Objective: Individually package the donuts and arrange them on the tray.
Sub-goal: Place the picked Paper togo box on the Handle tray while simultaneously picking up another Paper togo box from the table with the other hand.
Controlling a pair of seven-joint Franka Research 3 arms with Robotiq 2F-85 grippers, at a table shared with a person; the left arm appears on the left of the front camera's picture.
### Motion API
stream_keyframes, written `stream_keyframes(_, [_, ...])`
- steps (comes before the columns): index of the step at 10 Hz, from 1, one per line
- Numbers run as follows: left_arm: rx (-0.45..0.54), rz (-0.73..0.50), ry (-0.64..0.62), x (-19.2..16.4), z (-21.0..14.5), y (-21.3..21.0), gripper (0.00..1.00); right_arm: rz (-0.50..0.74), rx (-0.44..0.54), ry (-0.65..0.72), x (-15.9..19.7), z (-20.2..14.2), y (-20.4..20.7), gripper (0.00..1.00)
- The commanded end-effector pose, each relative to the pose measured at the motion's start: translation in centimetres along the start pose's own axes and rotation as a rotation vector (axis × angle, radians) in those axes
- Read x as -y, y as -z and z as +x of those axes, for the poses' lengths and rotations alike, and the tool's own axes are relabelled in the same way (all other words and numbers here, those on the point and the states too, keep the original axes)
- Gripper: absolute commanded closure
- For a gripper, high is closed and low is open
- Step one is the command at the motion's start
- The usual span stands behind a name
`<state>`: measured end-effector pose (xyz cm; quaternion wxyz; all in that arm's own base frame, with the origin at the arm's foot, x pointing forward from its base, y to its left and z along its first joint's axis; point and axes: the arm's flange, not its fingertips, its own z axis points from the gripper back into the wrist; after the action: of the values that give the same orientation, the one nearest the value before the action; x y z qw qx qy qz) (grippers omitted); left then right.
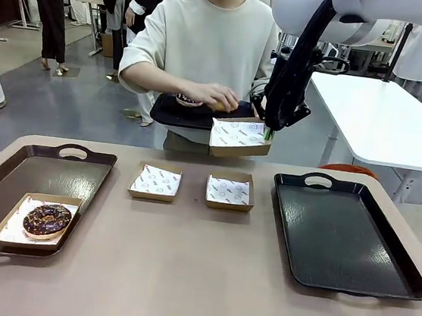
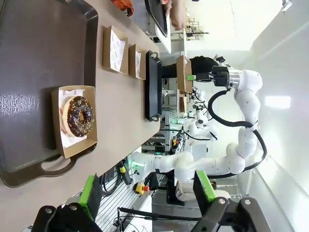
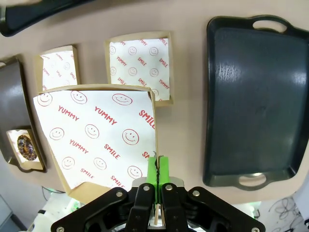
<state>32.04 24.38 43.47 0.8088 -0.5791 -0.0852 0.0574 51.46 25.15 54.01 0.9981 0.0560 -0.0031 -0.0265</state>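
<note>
The chocolate donut (image 1: 46,220) with sprinkles lies flat in a paper-lined cardboard box (image 1: 11,228), which sits at the near-right corner of the left tray (image 1: 49,174). As a ring it has no long axis and points nowhere; its hole faces straight up. By my judgement this is the only one packaged and placed, so three are left.

Beyond the table's far edge a person holds a black serving tray (image 1: 167,111) carrying a dark donut (image 1: 189,99), partly hidden. The person's hand (image 1: 212,95) rests on that tray over something yellowish, perhaps another donut.

Just beside it the right gripper (image 1: 268,134) is pinched shut on the rim of a raised box (image 1: 238,134), which is empty and tilted with its printed liner toward the robot, long side across the table — seemingly offered for loading.

Two more empty boxes (image 1: 156,181) (image 1: 229,191) wait side by side at mid-table (image 1: 182,277), between the trays. The right tray (image 1: 339,234) has nothing on it.

The left gripper (image 2: 147,193) hangs off the table's left edge, jaws spread wide, holding nothing.
</note>
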Motion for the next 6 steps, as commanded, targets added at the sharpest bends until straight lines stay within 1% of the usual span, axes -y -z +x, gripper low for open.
stream_keyframes(1, [0.003,-0.007,0.005,0.05,-0.10,-0.16,0.00,0.007,0.000,0.000,0.16,-0.06,-0.27,1.00])
stream_keyframes(6, [0.003,-0.007,0.005,0.05,-0.10,-0.16,0.00,0.007,0.000,0.000,0.16,-0.06,-0.27,1.00])
